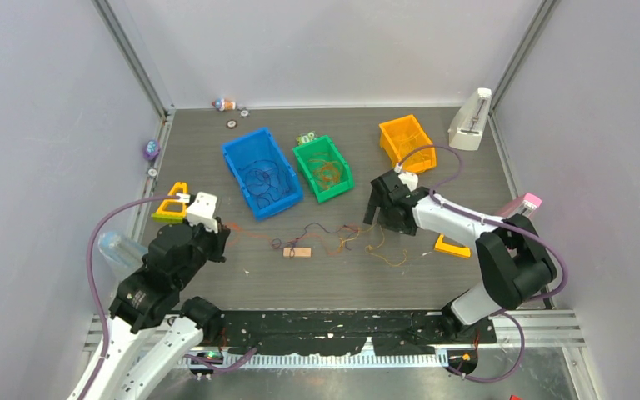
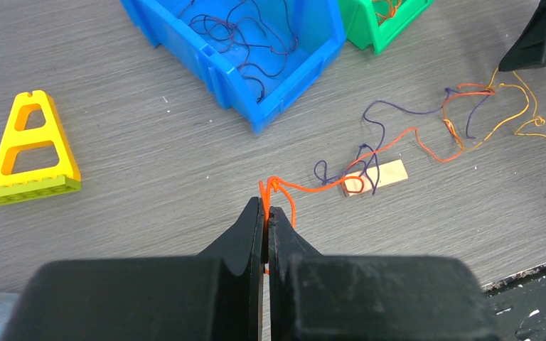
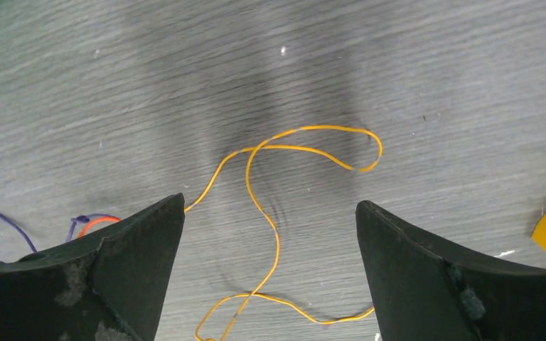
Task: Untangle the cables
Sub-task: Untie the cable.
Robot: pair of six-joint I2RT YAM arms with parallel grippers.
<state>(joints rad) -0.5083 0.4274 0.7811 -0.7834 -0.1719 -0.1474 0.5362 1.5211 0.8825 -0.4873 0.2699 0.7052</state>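
A loose tangle of thin orange, purple and yellow cables (image 1: 333, 237) lies stretched across the table centre, partly over a small wooden block (image 1: 297, 252). My left gripper (image 2: 266, 207) is shut on the end of the orange cable (image 2: 306, 187), which runs right toward the block (image 2: 375, 177) and the purple loops (image 2: 380, 135). My right gripper (image 3: 270, 213) is open, its fingers wide apart just above the table, with a yellow cable (image 3: 270, 213) lying between them. In the top view the right gripper (image 1: 381, 218) hangs over the tangle's right end.
A blue bin (image 1: 233, 158) holds dark cables, a green bin (image 1: 341, 169) holds orange cables, and an orange bin (image 1: 392, 143) stands at the back right. A yellow triangular piece (image 1: 171, 206) lies left, a yellow-orange flat piece (image 1: 452, 247) right, a white stand (image 1: 470, 123) far right.
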